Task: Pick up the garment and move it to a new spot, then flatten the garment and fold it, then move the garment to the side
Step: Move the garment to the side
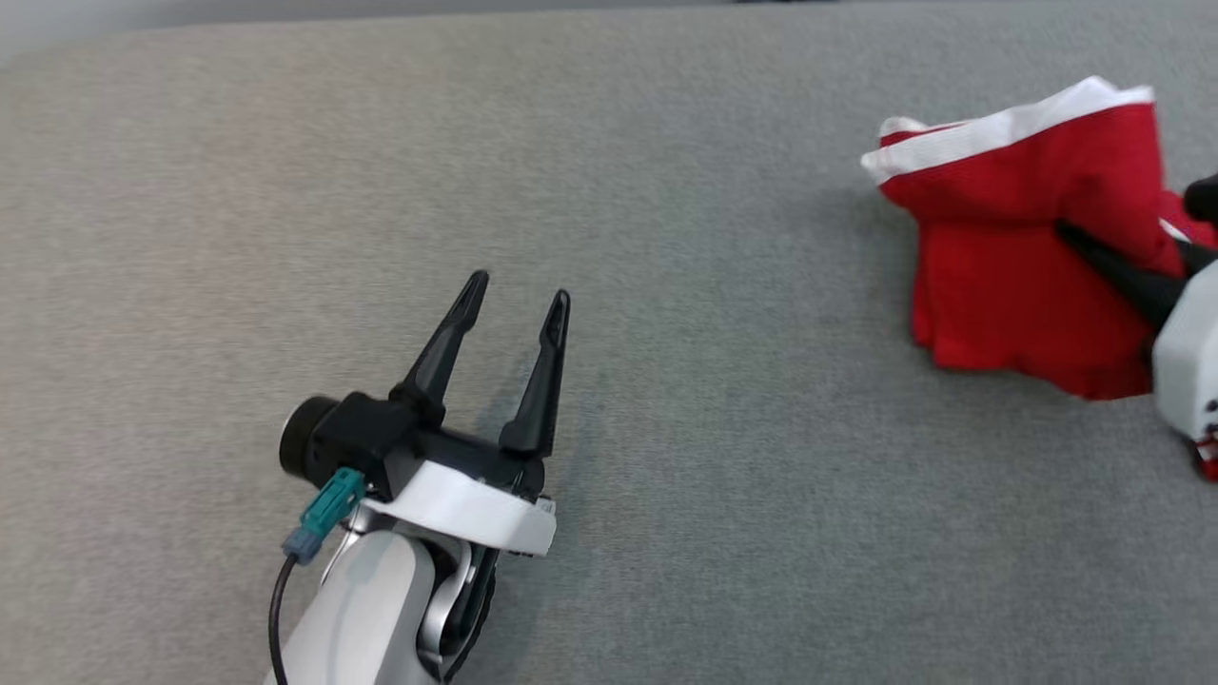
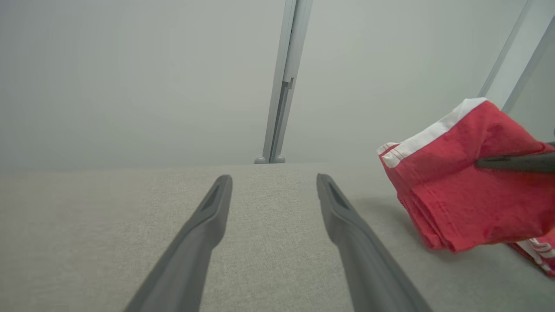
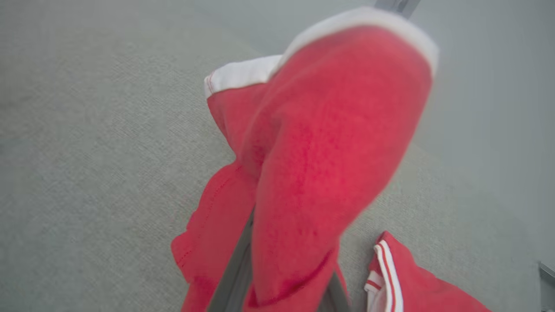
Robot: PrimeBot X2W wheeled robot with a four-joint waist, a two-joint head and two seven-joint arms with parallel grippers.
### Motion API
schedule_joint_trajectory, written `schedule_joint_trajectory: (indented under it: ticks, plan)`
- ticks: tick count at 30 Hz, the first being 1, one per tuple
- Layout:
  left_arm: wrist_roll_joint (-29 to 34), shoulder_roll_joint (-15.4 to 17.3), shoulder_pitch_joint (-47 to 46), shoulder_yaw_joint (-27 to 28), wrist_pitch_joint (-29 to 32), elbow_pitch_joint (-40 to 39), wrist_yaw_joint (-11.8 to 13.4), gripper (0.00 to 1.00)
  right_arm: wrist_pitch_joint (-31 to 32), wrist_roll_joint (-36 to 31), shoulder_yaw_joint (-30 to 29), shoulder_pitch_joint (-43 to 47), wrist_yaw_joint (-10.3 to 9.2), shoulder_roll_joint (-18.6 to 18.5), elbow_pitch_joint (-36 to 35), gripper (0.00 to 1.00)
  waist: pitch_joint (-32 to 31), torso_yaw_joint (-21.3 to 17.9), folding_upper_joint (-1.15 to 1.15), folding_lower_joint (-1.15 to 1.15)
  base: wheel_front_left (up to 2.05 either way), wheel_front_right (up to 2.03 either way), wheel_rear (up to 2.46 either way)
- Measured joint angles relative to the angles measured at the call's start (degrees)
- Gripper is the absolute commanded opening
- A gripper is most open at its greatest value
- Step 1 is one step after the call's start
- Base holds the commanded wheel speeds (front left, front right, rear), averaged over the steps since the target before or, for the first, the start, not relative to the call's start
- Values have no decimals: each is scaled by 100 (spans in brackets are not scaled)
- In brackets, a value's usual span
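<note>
The garment (image 1: 1009,238) is red cloth with a white band, bunched up at the right of the grey surface. My right gripper (image 1: 1109,252) comes in from the right edge and is shut on it, one dark finger (image 2: 516,162) pressed across the cloth. In the right wrist view the garment (image 3: 329,143) drapes over the fingers and hides their tips. A striped part of it (image 3: 399,281) lies on the surface below. My left gripper (image 1: 520,285) is open and holds nothing, well to the left of the garment (image 2: 455,195). Its two fingers (image 2: 208,225) point at the far edge.
A grey fabric-covered surface (image 1: 666,476) spreads across the whole head view. Behind its far edge is a pale wall with an upright metal post (image 2: 284,82). Slanted pale rails (image 2: 511,56) stand at the upper right of the left wrist view.
</note>
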Motion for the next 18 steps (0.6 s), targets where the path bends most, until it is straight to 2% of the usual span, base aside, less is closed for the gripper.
schedule_joint_trajectory:
  ticks: [6, 11, 18]
  plan:
    - [67, -1, -353, -115, 0, 43, -100, 100, 109, 426, -223, -53, 0, -701, -235, 0, 458, -389, 0, 0, 0, 0, 0]
    - [76, -1, -522, -176, 0, 49, -118, 100, 94, 620, -438, -12, 0, -1111, -171, 0, 750, -515, 0, 0, 0, 0, 0]
    - [116, 1, -787, -320, 0, 98, -186, 100, 51, 661, -581, 122, 1, -1834, 645, 0, 1209, -448, 0, 0, 0, 0, 0]
